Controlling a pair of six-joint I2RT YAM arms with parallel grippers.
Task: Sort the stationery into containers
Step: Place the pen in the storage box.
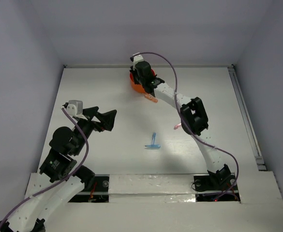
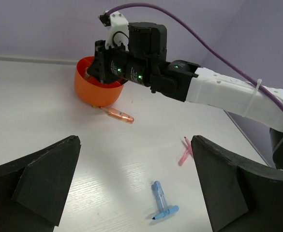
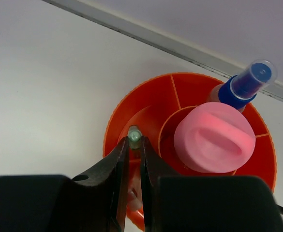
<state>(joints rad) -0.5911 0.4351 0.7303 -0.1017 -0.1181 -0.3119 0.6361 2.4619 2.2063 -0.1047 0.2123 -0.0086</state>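
Note:
My right gripper (image 3: 134,145) is shut on a green piece (image 3: 134,137), held end-on over the left outer compartment of the orange tub (image 3: 113,126). The pink-capped glue bottle (image 3: 214,137) stands in the tub's middle, a blue pen (image 3: 245,85) in a far compartment. The top view shows that gripper (image 1: 142,77) over the tub (image 1: 134,86) at the table's back. My left gripper (image 2: 134,186) is open and empty above the table (image 1: 102,119). A light-blue T-shaped piece (image 2: 160,201) (image 1: 153,143) and a pink piece (image 2: 185,152) (image 1: 176,126) lie ahead of it. The eraser and scissors are out of view.
An orange marker-like piece (image 2: 119,115) (image 1: 151,99) lies on the table just in front of the tub. The right arm (image 2: 218,92) reaches across the table's right half. White walls enclose the table on the back and sides.

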